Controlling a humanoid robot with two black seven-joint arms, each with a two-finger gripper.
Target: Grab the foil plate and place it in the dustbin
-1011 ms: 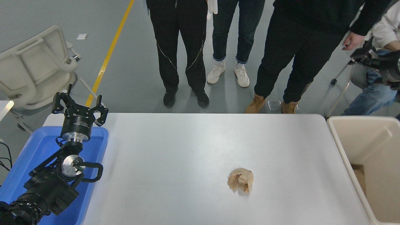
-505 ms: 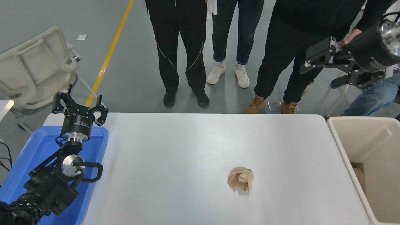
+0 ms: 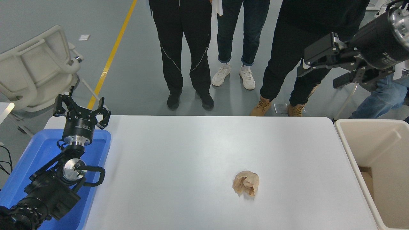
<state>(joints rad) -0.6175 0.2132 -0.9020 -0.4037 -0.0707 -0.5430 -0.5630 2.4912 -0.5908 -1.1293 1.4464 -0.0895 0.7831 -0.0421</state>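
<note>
- Head view: the right gripper [image 3: 314, 68] hangs high at the upper right, above the floor beyond the table's [image 3: 191, 153] far right corner, its jaws spread apart and holding nothing.
- The bin [image 3: 351, 153] stands against the table's right edge: cream plastic, smooth walls, a rounded rim, only partly in the picture. Its inside shows a plain beige wall and a darker patch low down; I cannot tell what lies at the bottom.
- The foil plate does not show anywhere in this view.
- A crumpled tan paper ball [image 3: 245, 182] lies on the table right of centre, well apart from the bin.
- The left gripper [image 3: 81, 105] is parked at the lower left over a blue tray [image 3: 35, 150], fingers spread wide and empty.
- Three people [image 3: 182, 48] stand at the far side, only legs and shoes visible.
</note>
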